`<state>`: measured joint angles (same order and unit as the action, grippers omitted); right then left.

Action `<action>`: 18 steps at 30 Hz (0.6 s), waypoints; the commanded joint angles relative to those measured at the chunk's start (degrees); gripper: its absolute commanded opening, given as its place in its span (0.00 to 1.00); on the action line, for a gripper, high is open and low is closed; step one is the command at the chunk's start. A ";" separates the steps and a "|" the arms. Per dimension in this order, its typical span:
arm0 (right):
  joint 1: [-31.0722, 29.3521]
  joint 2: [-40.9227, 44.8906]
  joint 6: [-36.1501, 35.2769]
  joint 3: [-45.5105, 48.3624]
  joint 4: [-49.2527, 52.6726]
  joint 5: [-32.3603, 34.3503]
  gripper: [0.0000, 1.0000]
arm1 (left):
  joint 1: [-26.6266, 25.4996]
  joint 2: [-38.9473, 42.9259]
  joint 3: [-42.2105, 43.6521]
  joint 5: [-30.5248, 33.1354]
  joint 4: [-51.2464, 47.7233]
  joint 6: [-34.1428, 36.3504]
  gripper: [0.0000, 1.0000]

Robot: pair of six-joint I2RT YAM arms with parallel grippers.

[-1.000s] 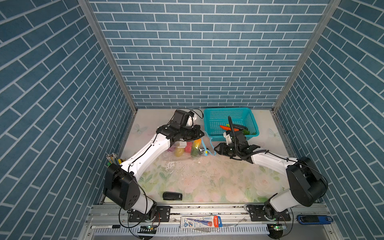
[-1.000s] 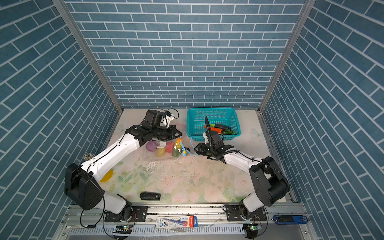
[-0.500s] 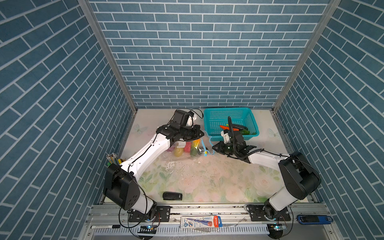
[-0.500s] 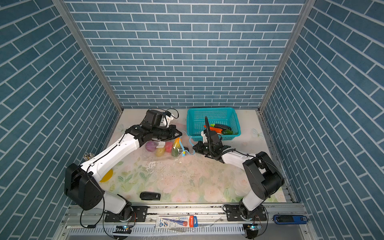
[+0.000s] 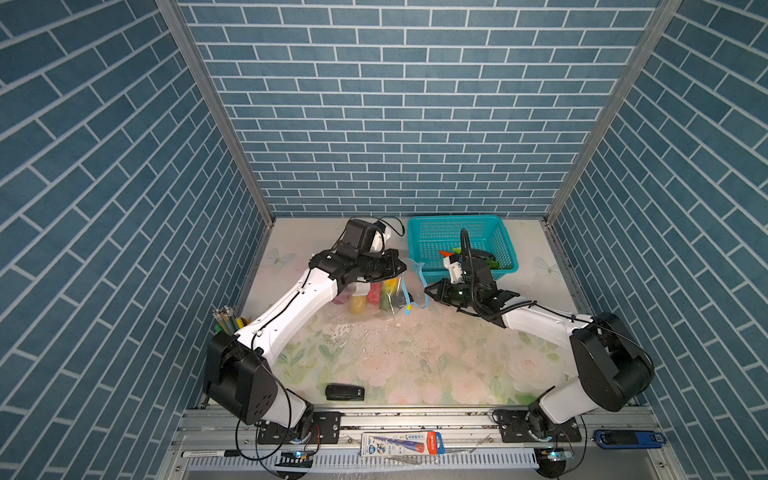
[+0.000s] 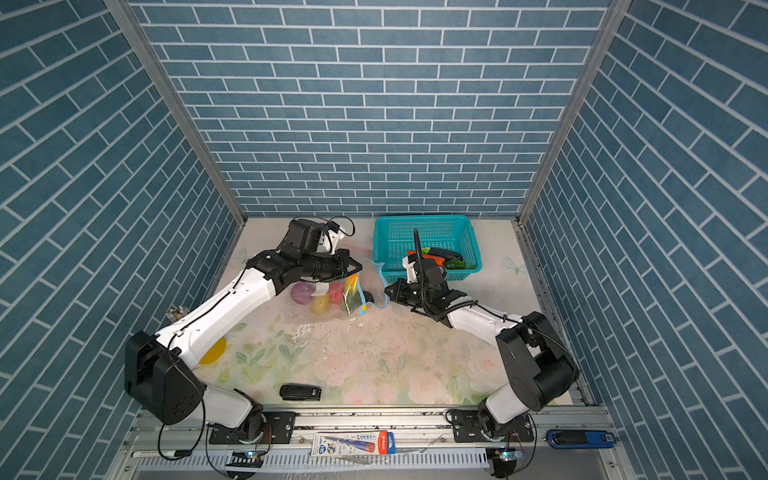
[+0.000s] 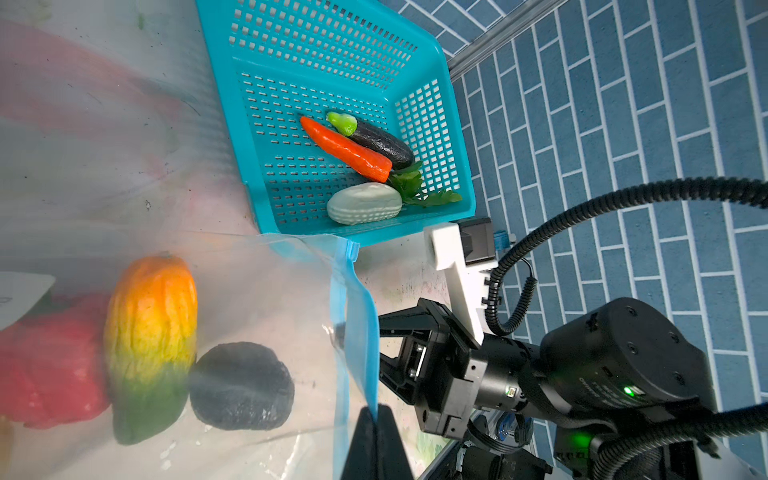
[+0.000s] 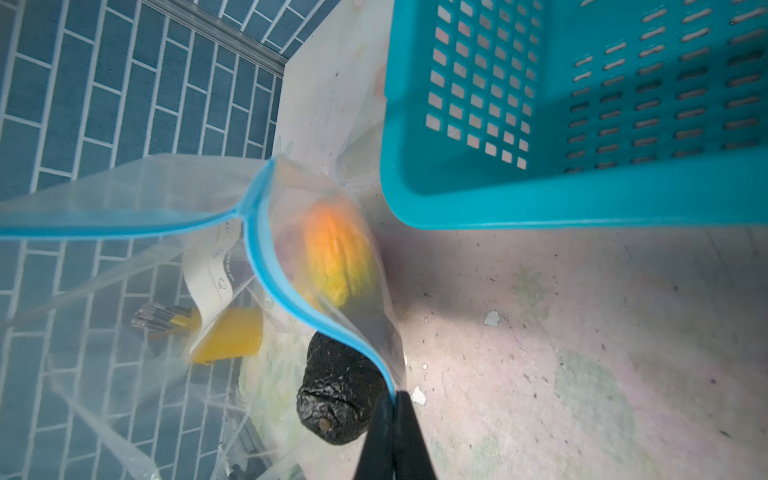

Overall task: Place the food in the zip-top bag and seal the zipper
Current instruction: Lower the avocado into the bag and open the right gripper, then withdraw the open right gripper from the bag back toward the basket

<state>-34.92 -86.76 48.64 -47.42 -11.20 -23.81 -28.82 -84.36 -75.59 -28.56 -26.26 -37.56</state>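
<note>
Left jaws and right jaws pinch the zipper (image 7: 363, 353), whose long axis runs front-to-back, mouth facing rightward.

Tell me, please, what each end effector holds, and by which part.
The left end effector and right end effector each pinch the zip-top bag by its light-blue zipper.

The zip-top bag (image 7: 270, 291) is clear, its zipper (image 7: 345, 332) light blue. Inside, the food (image 7: 151, 332) shows red, orange fading to green, near-black, perhaps purple. The basket (image 7: 257, 166) is teal and perforated; the worktop (image 5: 415, 353) is pale floral; the walls (image 5: 395, 104) are blue brick.
</note>
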 commanded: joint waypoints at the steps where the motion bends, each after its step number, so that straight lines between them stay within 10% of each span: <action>1: -0.11 2.51 -1.25 -4.17 3.54 -0.18 0.00 | 0.77 2.04 -1.21 -0.48 -0.19 0.39 0.00; 18: -1.64 4.80 -7.57 -19.76 17.92 2.09 0.00 | 4.82 7.17 -2.78 -0.73 -1.39 0.84 0.00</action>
<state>-36.01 -83.55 43.72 -62.89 3.55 -23.00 -24.73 -78.61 -76.71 -28.73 -27.20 -37.52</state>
